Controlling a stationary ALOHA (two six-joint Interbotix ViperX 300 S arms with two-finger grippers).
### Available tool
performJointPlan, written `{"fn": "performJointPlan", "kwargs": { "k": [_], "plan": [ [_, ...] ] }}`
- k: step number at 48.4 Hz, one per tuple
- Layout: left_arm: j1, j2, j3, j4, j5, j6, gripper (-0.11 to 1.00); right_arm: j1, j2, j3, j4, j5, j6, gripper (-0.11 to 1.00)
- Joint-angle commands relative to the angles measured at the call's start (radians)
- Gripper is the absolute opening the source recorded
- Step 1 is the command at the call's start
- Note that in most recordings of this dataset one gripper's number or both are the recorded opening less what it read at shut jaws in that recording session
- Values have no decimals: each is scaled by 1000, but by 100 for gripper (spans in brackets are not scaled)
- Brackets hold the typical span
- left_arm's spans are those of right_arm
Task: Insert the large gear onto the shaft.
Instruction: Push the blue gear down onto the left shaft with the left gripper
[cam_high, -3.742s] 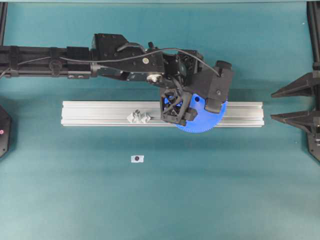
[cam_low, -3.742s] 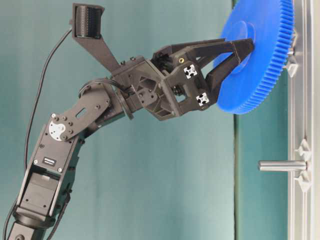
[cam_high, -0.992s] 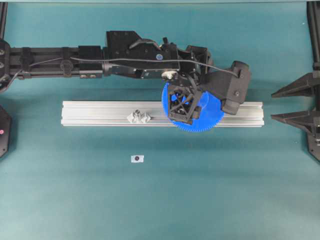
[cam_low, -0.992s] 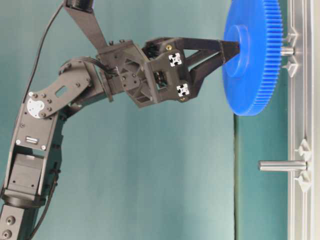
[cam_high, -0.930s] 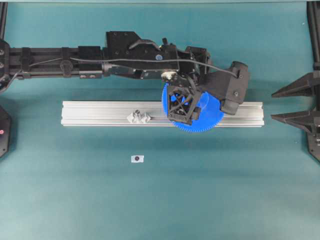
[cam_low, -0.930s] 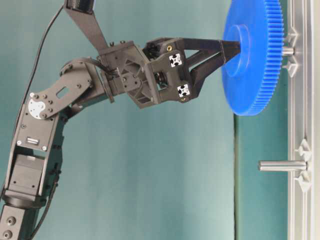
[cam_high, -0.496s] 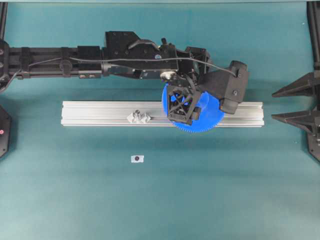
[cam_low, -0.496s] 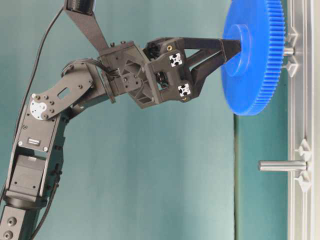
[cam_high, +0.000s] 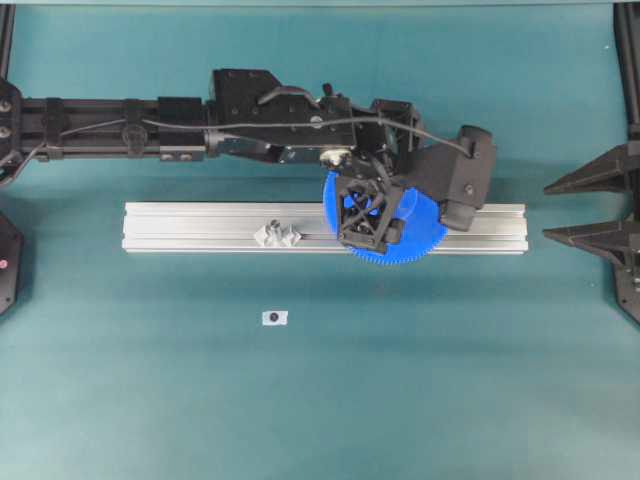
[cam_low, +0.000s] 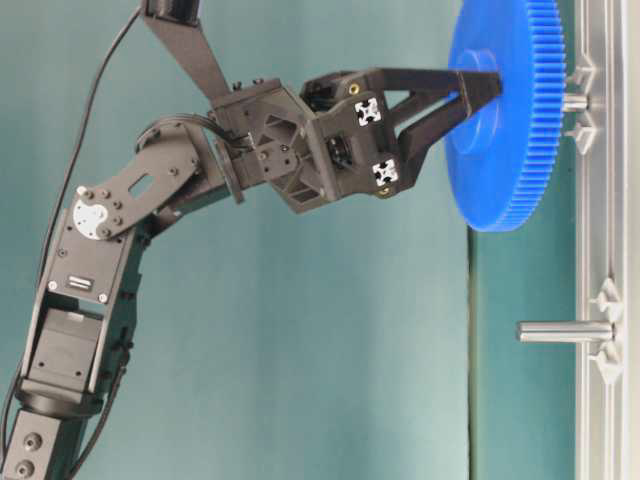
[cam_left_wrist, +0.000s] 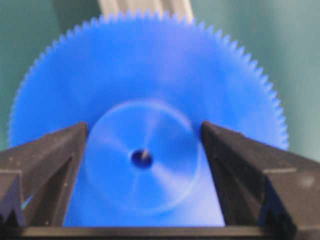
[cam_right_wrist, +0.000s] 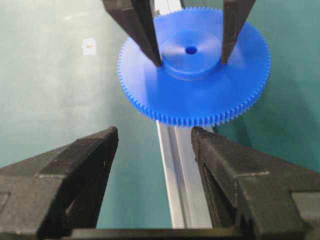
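Gear status: the large gear (cam_low: 510, 115), upper right of the table-level view, sits over the shaft (cam_low: 574, 101). The left gripper (cam_low: 478, 95), clamped on its hub half a second ago, has spread slightly, apparently releasing; seating looks incomplete. Right gripper (cam_right_wrist: 152, 142) hangs open.

Large gear (cam_right_wrist: 194, 75): bright-blue plastic, smooth matt face, raised hub with faint sheen, finely ribbed toothed rim. Shaft (cam_low: 574, 101): bare silvery metal, polished, mostly hidden behind the gear. Rail (cam_high: 200, 227): extruded aluminium, pale satin finish, lengthwise grooves, light glare on the ridges. Second pin (cam_low: 565, 331): brushed silvery metal, on a translucent silvery winged bracket (cam_high: 278, 235), plastic or metal unclear. Left gripper (cam_low: 478, 98) and right gripper (cam_right_wrist: 152, 165): black matt plastic, slightly grainy printed look; small bright metal screw heads on the left wrist body. Table surface (cam_high: 420, 380): teal, matt, cloth-like, even, no shine. Small white tag (cam_high: 274, 318): paper-like, dark dot.
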Motion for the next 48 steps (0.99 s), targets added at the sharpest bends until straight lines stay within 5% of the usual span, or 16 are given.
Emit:
{"fn": "performJointPlan", "kwargs": {
  "k": [1, 48],
  "plan": [
    [2, -52, -34, 2, 20, 0, 89, -2, 8, -9, 2, -6, 5, 69],
    [12, -8, -101, 2, 101, 3, 89, -2, 6, -8, 2, -8, 5, 69]
  ]
}}
